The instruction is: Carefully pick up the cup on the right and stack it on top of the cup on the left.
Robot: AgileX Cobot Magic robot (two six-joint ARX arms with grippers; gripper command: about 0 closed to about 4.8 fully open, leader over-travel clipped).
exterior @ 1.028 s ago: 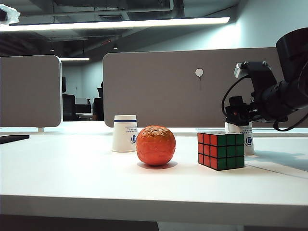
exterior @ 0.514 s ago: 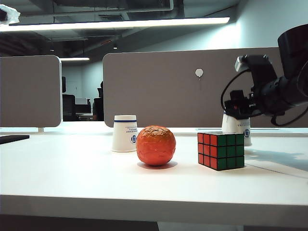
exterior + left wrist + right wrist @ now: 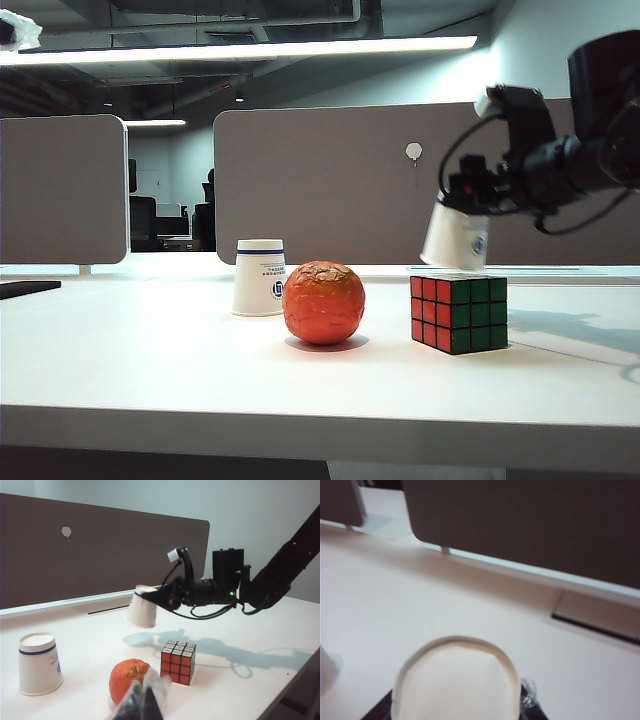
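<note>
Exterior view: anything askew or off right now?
Only the lifted cup: the right gripper holds it in the air above the Rubik's cube, tilted, mouth down. The other cup stands inverted and straight on the table, behind the orange ball. No spill or damage. The left gripper is high, at the upper left edge of the view.

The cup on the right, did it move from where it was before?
Yes. The right gripper has lifted the right cup off the table, up and leftward; it now hangs tilted above the Rubik's cube.
</note>
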